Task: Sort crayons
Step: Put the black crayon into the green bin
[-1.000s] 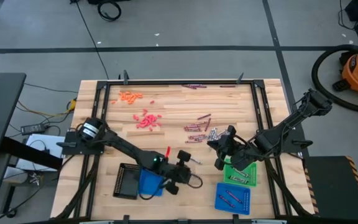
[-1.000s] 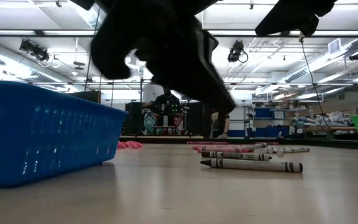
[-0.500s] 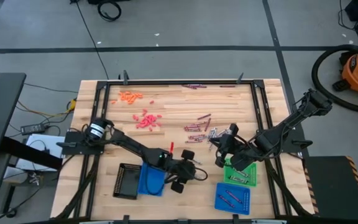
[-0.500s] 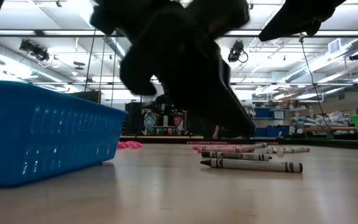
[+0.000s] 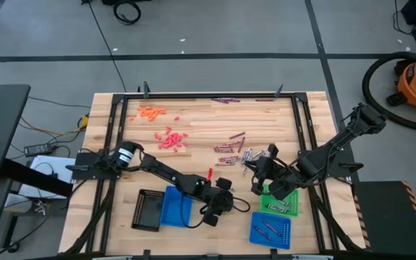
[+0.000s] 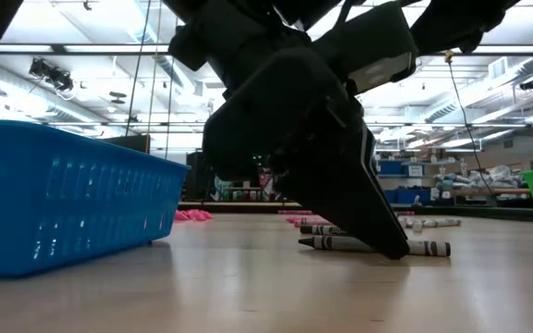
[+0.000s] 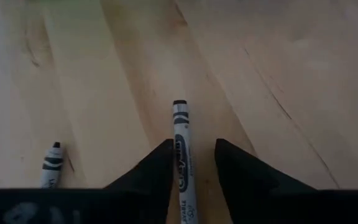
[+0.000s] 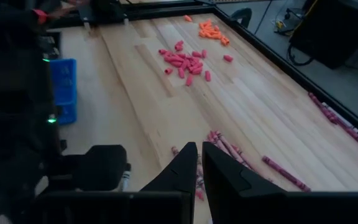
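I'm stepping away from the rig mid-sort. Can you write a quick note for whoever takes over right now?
Left end effector: open, low over the table, straddling a grey crayon lying flat; not gripped yet.
Right end effector: shut, empty, waiting above the grey crayons mid-table.
Done: a few crayons lie in the green tray and the small blue tray.
Left: orange pile, pink pile, purple and grey crayons mid-table.

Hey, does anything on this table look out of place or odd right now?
A few purple crayons lie stray along the table's far edge. Otherwise nothing looks spilled or damaged.
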